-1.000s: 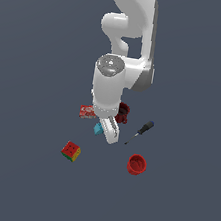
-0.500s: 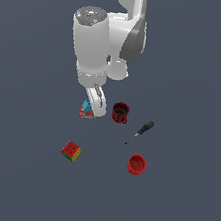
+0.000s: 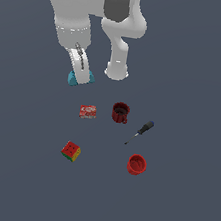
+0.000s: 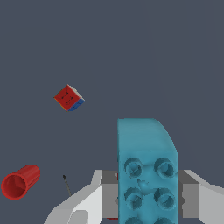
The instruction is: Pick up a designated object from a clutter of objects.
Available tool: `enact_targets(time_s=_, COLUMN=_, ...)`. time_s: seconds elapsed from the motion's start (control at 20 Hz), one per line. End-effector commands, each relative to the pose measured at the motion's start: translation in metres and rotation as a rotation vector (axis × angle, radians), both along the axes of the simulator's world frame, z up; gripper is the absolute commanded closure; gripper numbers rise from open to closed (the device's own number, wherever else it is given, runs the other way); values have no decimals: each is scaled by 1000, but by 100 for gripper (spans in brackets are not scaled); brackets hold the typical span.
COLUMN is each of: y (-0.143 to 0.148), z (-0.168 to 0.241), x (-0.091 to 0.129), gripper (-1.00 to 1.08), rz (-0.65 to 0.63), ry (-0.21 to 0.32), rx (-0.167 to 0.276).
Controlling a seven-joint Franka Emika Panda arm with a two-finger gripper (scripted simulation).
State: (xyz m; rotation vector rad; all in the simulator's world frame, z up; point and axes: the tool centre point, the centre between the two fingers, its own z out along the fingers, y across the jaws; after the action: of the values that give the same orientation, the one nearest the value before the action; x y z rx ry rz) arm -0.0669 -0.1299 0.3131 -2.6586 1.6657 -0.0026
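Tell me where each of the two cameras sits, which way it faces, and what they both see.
Exterior view: sits off the arm, raised, looking down at the dark floor; shows the white arm, the gripper shut on the cyan brick, lifted clear of the red packet, dark red mug, screwdriver, cube and red cup.
Wrist view: rides the wrist, facing along the fingers toward the floor; the brick fills the foreground.
Shared: brick, gripper, cube, red cup and part of the screwdriver.

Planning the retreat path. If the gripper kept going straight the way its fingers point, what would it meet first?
Probably nothing but bare floor: the gripper, shut on the cyan brick, aims at open floor in the wrist view, apart from the multicoloured cube. Depth is unclear.
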Motion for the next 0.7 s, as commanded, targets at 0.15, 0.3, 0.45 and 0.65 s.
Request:
enact_targets(time_s=0.15, y=-25, z=39, x=-18, gripper=108, rz=2, ry=2, rx=-1)
enact_targets(time_s=0.3, y=-35, z=54, x=-24, gripper=108, rz=2, ry=3, rx=-2)
enact_targets(time_s=0.45, y=-42, z=65, x=-29, gripper=108, rz=3, ry=3, rx=-2)
enact_targets(time_s=0.65, y=-47, z=73, x=-31, gripper=108, rz=4, ry=4, rx=-2)
